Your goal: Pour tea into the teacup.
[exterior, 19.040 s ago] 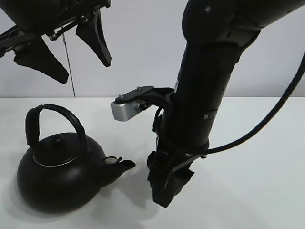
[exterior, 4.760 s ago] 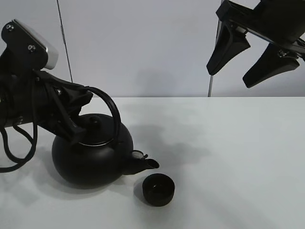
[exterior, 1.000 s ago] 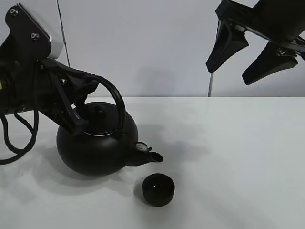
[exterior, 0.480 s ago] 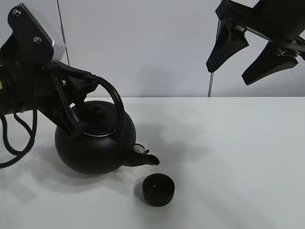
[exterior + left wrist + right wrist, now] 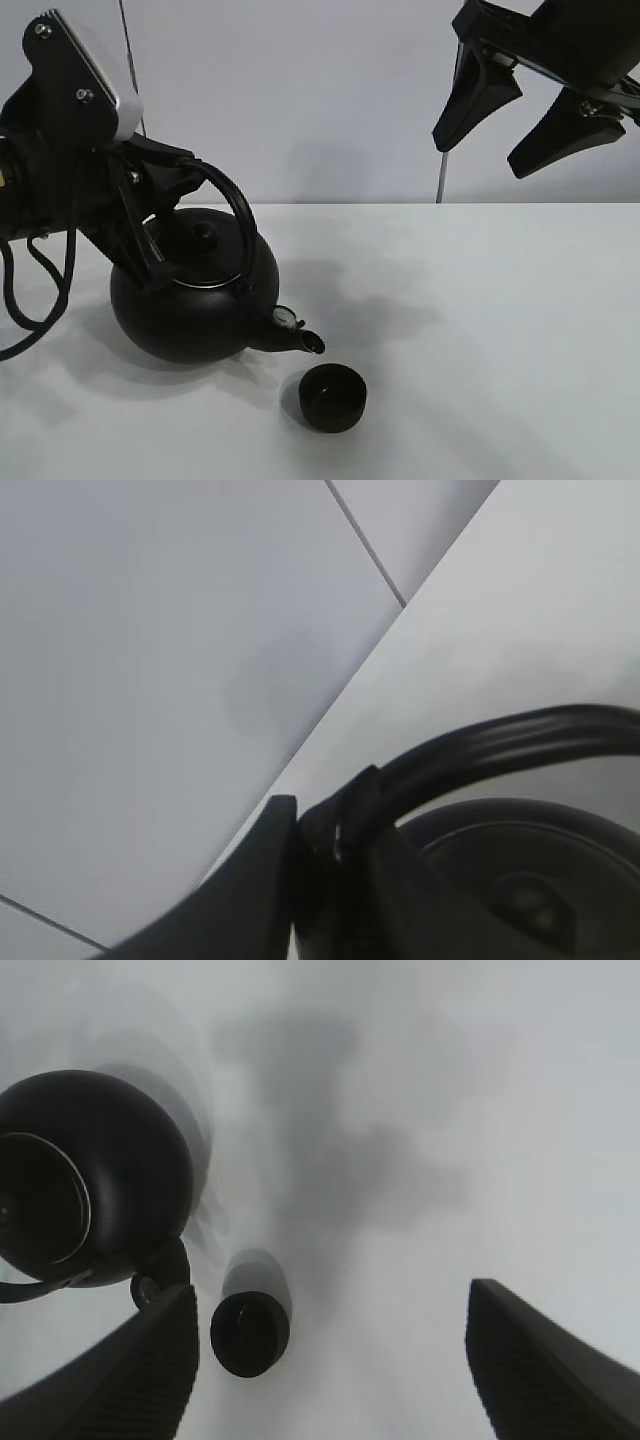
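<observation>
— Where is the teacup (image 5: pixel 332 397)?

— Upright on the white table (image 5: pixel 520 330), near the front edge of the high view and about midway between my arms. It casts a soft shadow on the matte top.

— And the kettle (image 5: pixel 185 320)?

— Just beside the cup, on my left. It is tipped, with the spout (image 5: pixel 303 342) angled down at the cup's rim, close but apart. I cannot tell whether its base touches the table.

— What is your left pincer (image 5: pixel 325 845) doing?

— It is clamped tight on the handle (image 5: pixel 500 745), near the top of the arch.

— The right one (image 5: pixel 482 150)?

— It is spread wide and holding nothing. It hangs high over the table, well apart from cup and kettle. Its wrist camera looks straight down on both.

— What about the room?

— There is a plain pale grey wall (image 5: pixel 330 100) behind the table. A thin dark line (image 5: pixel 440 185) runs down it to the table's far edge. The table shows only blurred grey shadows.
</observation>
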Robot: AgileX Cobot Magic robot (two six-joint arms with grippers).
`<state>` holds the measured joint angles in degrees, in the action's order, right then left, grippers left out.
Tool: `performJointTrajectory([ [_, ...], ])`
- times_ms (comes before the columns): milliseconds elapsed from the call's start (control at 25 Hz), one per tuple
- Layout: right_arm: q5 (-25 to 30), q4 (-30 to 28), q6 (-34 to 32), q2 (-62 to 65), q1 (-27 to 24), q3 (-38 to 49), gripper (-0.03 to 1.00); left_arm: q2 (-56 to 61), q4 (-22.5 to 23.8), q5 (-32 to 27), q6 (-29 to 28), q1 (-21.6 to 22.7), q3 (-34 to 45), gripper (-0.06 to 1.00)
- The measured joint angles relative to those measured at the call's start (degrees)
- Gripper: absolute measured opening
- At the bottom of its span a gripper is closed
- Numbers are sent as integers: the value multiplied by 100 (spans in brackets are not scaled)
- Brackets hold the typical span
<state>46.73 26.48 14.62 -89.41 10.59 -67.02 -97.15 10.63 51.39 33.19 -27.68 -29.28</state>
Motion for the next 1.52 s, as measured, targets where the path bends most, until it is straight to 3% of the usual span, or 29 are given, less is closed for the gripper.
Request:
performJointTrajectory([
  [920,-7,0,0,0,0,0,52,0,0,0,344,0,0,11],
  [1000,-7,0,0,0,0,0,52,0,0,0,126,0,0,11],
  [1520,-7,0,0,0,0,0,52,0,6,73,-2657,0,-4,11],
])
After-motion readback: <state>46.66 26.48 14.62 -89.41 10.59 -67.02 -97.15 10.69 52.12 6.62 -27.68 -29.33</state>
